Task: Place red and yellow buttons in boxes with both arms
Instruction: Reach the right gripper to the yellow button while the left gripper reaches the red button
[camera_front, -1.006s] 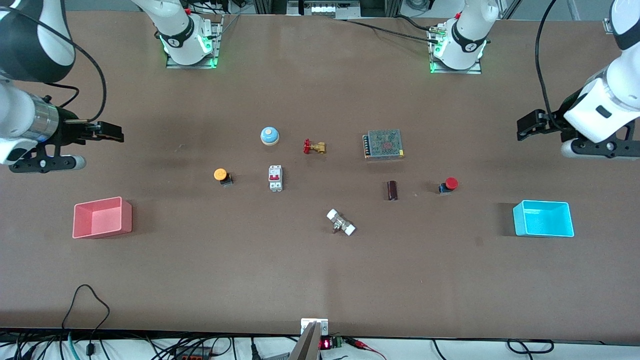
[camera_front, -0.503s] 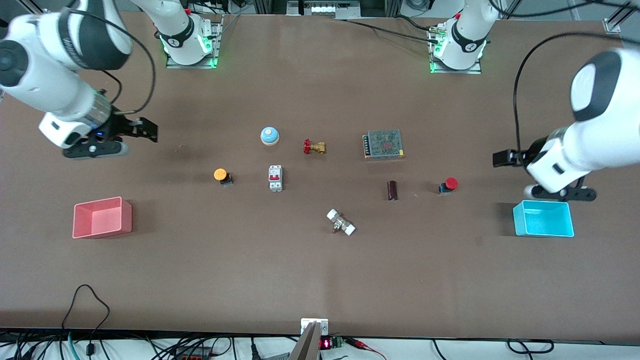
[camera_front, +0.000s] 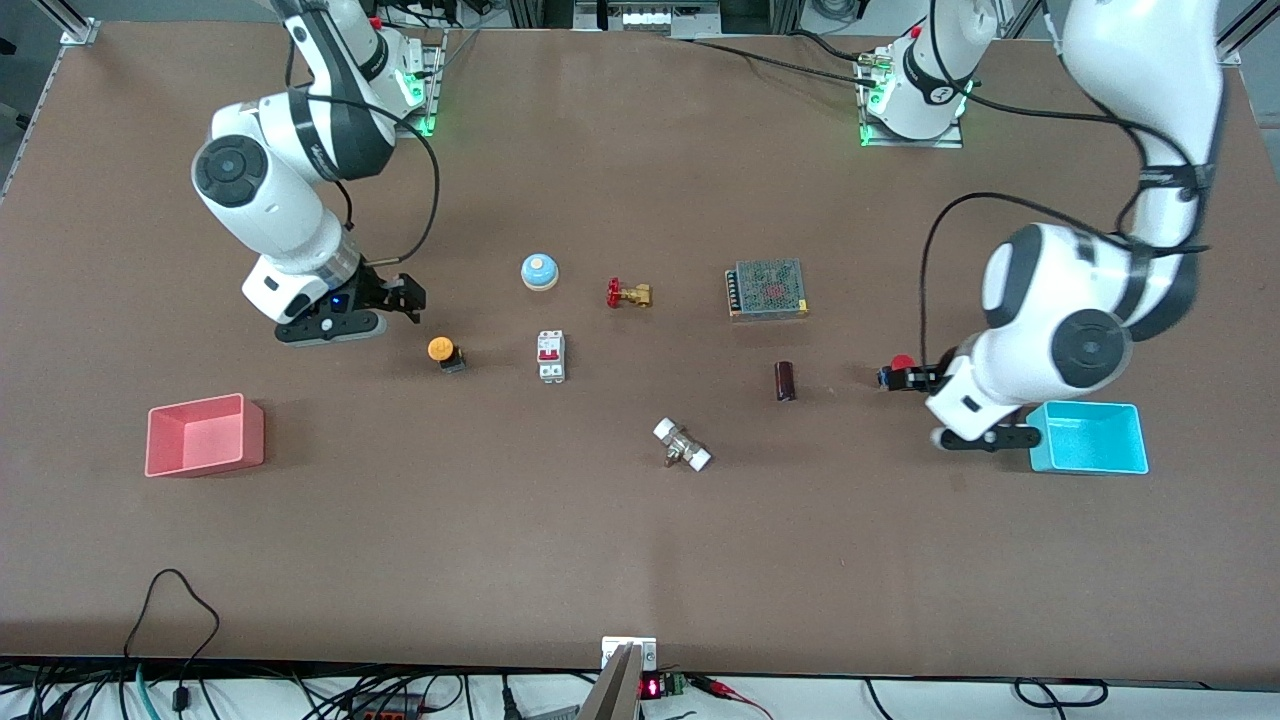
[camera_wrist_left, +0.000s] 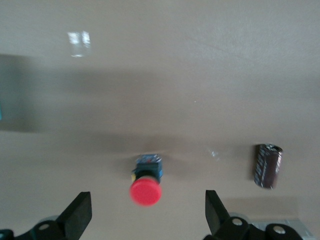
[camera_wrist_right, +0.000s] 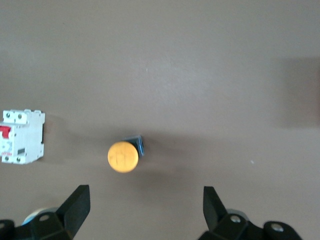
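The yellow button (camera_front: 441, 350) stands on the table beside a white circuit breaker (camera_front: 550, 356). My right gripper (camera_front: 410, 297) hangs open just beside it, toward the right arm's end; in the right wrist view the button (camera_wrist_right: 123, 156) lies just ahead of the open gripper (camera_wrist_right: 145, 210). The red button (camera_front: 903, 364) stands near the cyan box (camera_front: 1088, 437). My left gripper (camera_front: 895, 378) is open well above it; in the left wrist view the red cap (camera_wrist_left: 146, 191) sits between the spread fingers (camera_wrist_left: 80, 215). The pink box (camera_front: 204, 434) is empty at the right arm's end.
A pale blue dome (camera_front: 539, 271), a brass valve (camera_front: 628, 294) and a grey power supply (camera_front: 767, 288) lie in a row toward the bases. A dark cylinder (camera_front: 785, 380) lies beside the red button. A white-ended fitting (camera_front: 682, 445) lies nearer the front camera.
Both arms have swung in from the table's ends. The right gripper came over beside the yellow button; the left gripper came down toward the red button. Nothing on the table has moved.
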